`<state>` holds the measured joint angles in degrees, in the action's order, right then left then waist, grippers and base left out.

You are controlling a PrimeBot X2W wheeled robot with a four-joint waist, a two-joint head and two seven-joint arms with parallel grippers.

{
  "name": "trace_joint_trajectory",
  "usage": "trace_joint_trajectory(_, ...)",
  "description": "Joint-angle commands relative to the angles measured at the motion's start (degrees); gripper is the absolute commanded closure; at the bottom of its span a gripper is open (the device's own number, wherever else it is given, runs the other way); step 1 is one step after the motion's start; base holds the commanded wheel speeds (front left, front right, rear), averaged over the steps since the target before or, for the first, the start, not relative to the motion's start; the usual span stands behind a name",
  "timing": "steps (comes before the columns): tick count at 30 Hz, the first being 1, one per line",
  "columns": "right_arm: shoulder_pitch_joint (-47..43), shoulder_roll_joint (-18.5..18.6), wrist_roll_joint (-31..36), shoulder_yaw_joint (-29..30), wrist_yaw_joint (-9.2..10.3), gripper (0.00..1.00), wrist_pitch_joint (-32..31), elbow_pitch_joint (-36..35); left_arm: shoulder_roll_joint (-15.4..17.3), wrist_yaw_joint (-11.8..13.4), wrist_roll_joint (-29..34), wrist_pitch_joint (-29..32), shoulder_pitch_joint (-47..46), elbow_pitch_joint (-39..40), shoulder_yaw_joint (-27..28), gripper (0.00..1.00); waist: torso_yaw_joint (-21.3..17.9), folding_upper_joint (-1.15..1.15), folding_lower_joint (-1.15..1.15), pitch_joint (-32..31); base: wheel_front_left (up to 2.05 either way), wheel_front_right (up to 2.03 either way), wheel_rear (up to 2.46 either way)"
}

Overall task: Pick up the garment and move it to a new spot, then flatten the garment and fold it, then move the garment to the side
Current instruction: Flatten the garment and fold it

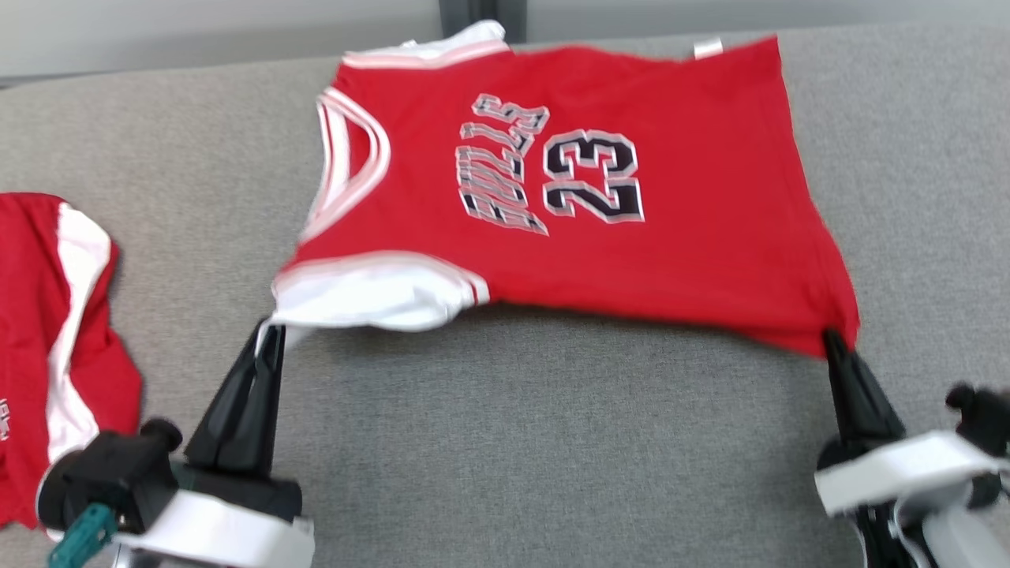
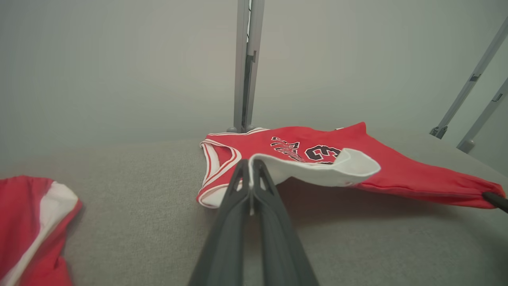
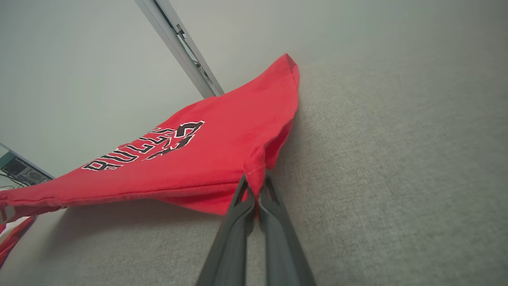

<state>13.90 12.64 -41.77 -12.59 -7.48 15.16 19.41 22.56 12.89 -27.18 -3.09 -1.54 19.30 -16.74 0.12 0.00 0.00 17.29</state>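
Note:
The garment [image 1: 678,205] is a red basketball jersey with white trim and the number 23, spread across the far half of the grey table with its near edge lifted off the surface. My left gripper [image 1: 272,331] is shut on its white sleeve, seen pinched between the fingers in the left wrist view [image 2: 251,163]. My right gripper [image 1: 830,338] is shut on the jersey's near red hem corner, which the right wrist view shows bunched between the fingers [image 3: 256,180]. The garment [image 2: 397,174] sags between the two grips, and its far edge [image 3: 278,87] lies on the table.
A second red and white garment [image 1: 55,347] lies at the table's left edge [image 2: 31,222]. The grey fabric-covered table [image 1: 536,442] stretches in front of me. Metal frame posts [image 2: 247,63] stand behind the table, with slanted bars [image 2: 472,79] at the right.

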Motion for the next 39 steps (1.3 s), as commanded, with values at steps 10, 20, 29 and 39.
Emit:
trace_joint_trajectory(10, -18.2, -0.3, 4.6, 6.3, -0.03, 1.00, -5.8, -7.6, 6.6, 4.9, 0.3, 13.4, 13.3, 12.6, -1.1, 1.00, 3.1, 0.00, 0.00, -6.6, 0.00, 0.00, 0.00)
trace_joint_trajectory(20, -28.4, -4.3, 8.4, 13.8, -0.02, 1.00, -18.1, -16.4, 12.1, 6.1, -0.2, 21.1, 18.9, 19.8, -0.5, 1.00, 3.4, 0.00, 0.00, -7.9, 0.00, 0.00, 0.00)
trace_joint_trajectory(29, -24.1, -8.1, 9.7, 18.4, -0.02, 1.00, -21.0, -23.0, 11.6, 2.7, -1.8, 19.2, 10.9, 16.5, 0.5, 1.00, 0.6, 0.00, 0.00, -4.9, 0.00, 0.00, 0.00)
trace_joint_trajectory(39, -14.1, -9.6, 11.7, 17.2, -0.02, 1.00, -21.1, -20.9, 8.0, -2.9, -3.6, 16.3, -5.3, 3.8, -0.6, 1.00, -0.7, 0.00, 0.00, 1.2, 0.00, 0.00, 0.00)
